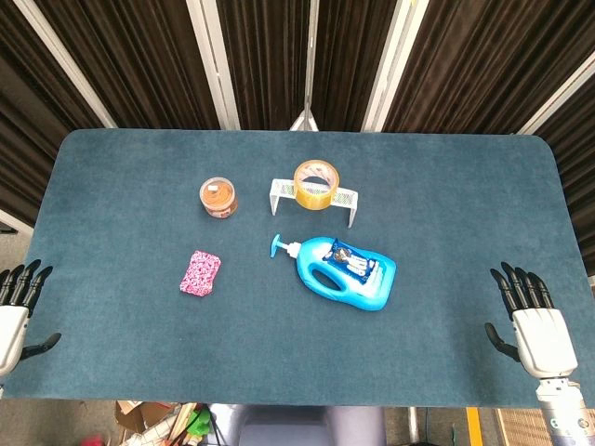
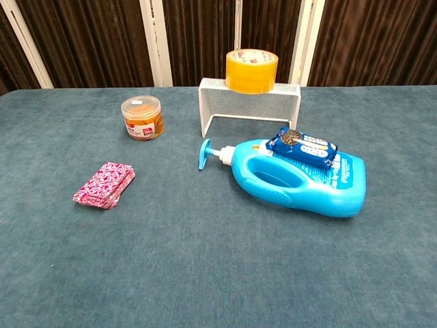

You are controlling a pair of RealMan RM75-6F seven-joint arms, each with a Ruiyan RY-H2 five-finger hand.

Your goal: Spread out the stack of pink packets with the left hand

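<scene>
Teal table (image 1: pixel 139 353) holds pink packets (image 1: pixel 200 272); only head view shows both hands (image 1: pixel 14 311) (image 1: pixel 535 325), fingers released.

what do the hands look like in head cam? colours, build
The right hand has a white, boxy palm shell with black segmented fingers and a black thumb; below it a grey wrist section shows at the frame edge. The left hand matches: white shell, black fingers, partly cropped. No cables or markings visible. The chest view shows neither.

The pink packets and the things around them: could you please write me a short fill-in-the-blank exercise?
1. The roll of tape sits on the white wire ____.
2. The pink packets lie in a ____.
3. The small dark blue pack rests on the blue ____.
Missing: rack; stack; bottle.
</scene>
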